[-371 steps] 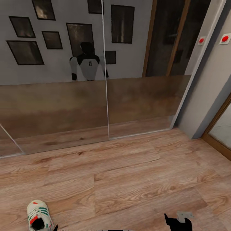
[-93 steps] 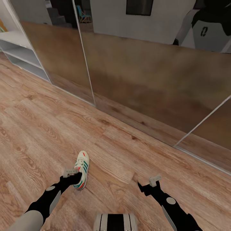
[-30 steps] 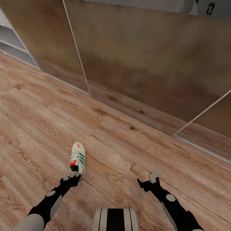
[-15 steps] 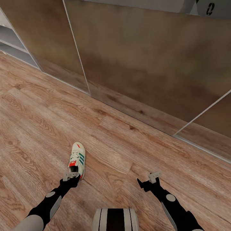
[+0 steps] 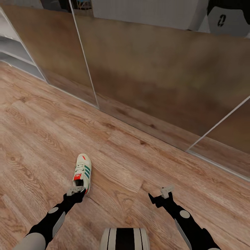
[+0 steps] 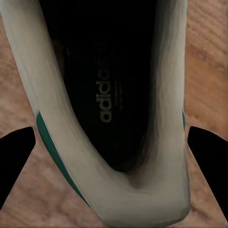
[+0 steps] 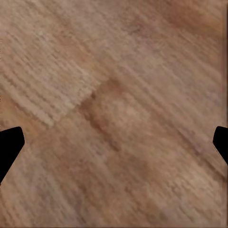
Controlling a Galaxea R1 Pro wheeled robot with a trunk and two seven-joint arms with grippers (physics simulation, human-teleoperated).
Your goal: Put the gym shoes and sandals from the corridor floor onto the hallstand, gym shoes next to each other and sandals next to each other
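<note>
- Head view: your cream-white gym shoe with green stripes is held above the wood-plank corridor floor at 7 o'clock; left gripper at its heel.
- Left wrist view: fingers spread wide, straddling the heel, clamped on it.
- Right wrist view: right gripper released over bare floor.

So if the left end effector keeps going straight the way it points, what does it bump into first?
Most likely the sneaker: the left end effector looks straight into the heel opening, with a finger on either side. It is already in the grip.
</note>
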